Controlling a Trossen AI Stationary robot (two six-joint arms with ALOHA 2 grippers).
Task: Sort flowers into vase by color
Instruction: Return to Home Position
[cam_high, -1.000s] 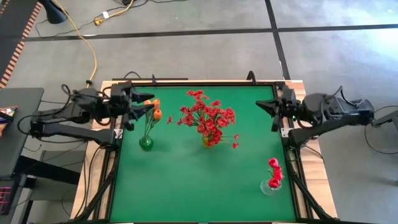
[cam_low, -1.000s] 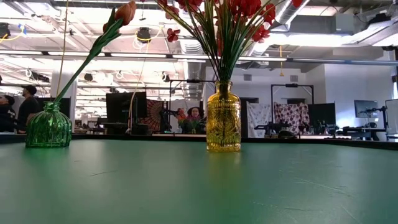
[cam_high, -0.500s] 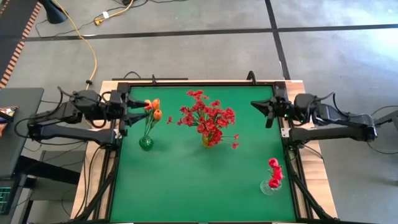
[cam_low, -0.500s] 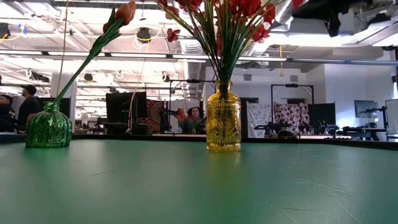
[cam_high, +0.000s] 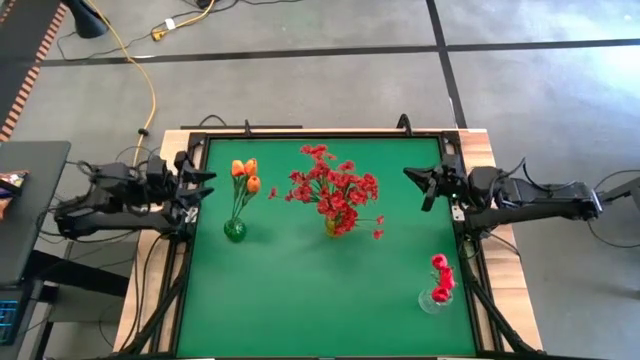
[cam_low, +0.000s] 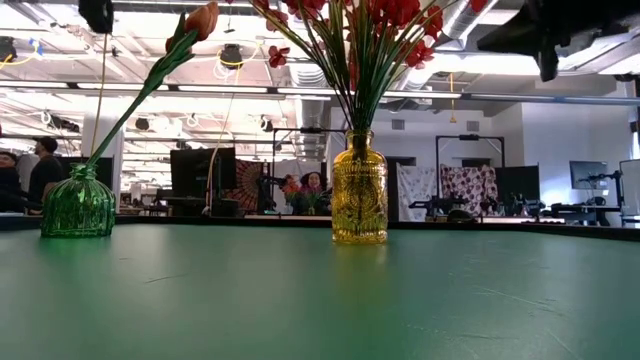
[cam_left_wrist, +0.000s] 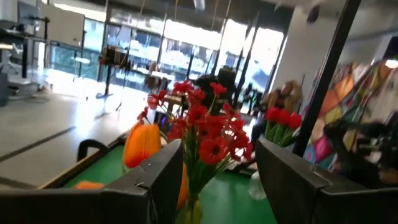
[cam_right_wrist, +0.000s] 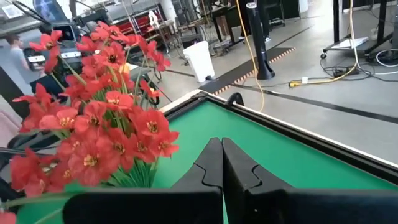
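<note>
Three vases stand on the green table. A green vase (cam_high: 235, 230) (cam_low: 78, 205) holds orange tulips (cam_high: 245, 175) that lean over its rim. A yellow vase (cam_high: 333, 226) (cam_low: 360, 190) holds bunches of small red blossoms (cam_high: 335, 190) (cam_right_wrist: 106, 124). A clear vase (cam_high: 435, 299) near the right edge holds red-pink buds (cam_high: 441, 272). My left gripper (cam_high: 205, 185) (cam_left_wrist: 217, 155) is open at the table's left edge, apart from the tulips. My right gripper (cam_high: 412, 176) (cam_right_wrist: 221, 146) is shut, above the right edge and level with the red blossoms, touching nothing.
A black frame (cam_high: 320, 133) runs round the table. Bare green surface (cam_high: 320, 300) lies between the vases and the near edge. Beyond the far edge, the low view shows a workshop with people and screens (cam_low: 200, 180).
My left gripper has drawn back from the orange tulips toward the table's left edge. My right arm has stretched out lower, and its gripper has shifted slightly toward the red blossoms. Flowers and vases have stayed where they were.
</note>
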